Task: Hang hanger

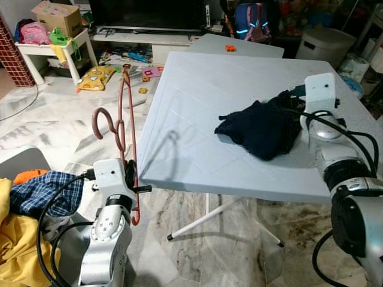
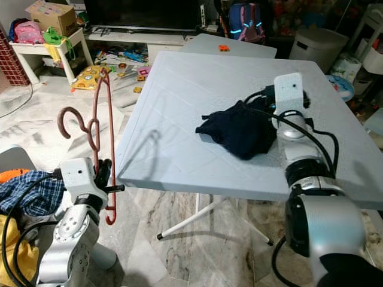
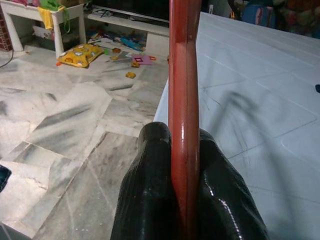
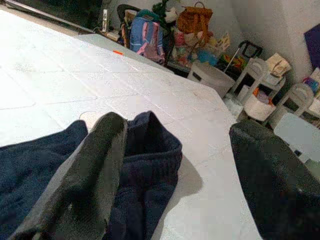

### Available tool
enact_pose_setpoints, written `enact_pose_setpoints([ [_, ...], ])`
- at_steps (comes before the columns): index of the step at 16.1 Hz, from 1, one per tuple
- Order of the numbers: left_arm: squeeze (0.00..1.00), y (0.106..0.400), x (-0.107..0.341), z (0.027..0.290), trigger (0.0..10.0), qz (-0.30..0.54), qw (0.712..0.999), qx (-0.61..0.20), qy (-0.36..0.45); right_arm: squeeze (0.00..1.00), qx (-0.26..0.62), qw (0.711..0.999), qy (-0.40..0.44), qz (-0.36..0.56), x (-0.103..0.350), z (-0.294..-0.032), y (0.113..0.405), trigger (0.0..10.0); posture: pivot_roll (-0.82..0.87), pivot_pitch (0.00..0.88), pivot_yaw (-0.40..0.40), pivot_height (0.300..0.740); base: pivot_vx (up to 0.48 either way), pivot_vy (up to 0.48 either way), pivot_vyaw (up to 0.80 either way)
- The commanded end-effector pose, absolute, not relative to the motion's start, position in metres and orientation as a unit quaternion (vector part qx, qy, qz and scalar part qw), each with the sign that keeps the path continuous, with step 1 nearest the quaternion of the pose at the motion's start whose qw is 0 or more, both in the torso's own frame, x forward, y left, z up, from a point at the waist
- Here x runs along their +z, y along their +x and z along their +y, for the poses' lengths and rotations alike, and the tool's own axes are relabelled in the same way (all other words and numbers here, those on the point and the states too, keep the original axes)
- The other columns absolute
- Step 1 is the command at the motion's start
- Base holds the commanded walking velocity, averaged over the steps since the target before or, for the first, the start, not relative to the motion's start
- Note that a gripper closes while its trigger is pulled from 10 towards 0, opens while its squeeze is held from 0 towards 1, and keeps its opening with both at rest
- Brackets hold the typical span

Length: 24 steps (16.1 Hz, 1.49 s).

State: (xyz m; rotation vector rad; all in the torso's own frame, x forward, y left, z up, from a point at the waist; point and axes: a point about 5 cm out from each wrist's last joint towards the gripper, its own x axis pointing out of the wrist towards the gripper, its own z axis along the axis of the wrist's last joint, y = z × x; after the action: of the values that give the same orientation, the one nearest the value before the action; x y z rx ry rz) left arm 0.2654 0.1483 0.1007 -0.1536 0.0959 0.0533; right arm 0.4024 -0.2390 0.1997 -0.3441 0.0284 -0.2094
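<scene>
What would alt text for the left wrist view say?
The left gripper is shut on a red hanger, whose bar rises between its black fingers. Behind lie a marble floor and the white table.

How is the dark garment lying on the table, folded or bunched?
Bunched: the dark garment sits in a crumpled heap on the table.

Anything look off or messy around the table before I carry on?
Yes: the dark garment lies crumpled on the white table at the open right gripper. Toys litter the floor, clothes heap at left. The left gripper holds the red hanger upright.
</scene>
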Motion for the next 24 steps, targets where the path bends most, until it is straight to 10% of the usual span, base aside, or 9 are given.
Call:
enact_pose_setpoints([
  [1,0.00,0.268,0.103,0.147,10.0,0.045,0.996,0.016,-0.078,1.00,-0.095,0.982,-0.160,0.015,0.203,-0.239,0.404,10.0,-0.08,0.000,0.004,0.740,0.000,0.000,0.00],
  [13,0.00,0.253,0.135,0.137,10.0,-0.014,0.994,-0.103,-0.024,0.97,0.000,0.999,-0.043,-0.029,0.142,-0.213,0.340,10.0,-0.11,0.000,0.029,0.740,0.000,0.000,0.00],
  [14,0.00,0.252,0.136,0.138,10.0,-0.015,0.994,-0.103,-0.022,0.00,-0.003,0.999,-0.043,-0.022,0.140,-0.214,0.336,10.0,-0.11,0.000,0.031,0.740,0.000,0.000,0.00],
  [24,0.00,0.251,0.128,0.136,10.0,0.020,0.995,-0.100,-0.022,0.00,-0.012,0.999,-0.003,0.039,0.133,-0.210,0.322,10.0,-0.10,0.000,0.022,0.740,0.000,0.000,0.00],
])
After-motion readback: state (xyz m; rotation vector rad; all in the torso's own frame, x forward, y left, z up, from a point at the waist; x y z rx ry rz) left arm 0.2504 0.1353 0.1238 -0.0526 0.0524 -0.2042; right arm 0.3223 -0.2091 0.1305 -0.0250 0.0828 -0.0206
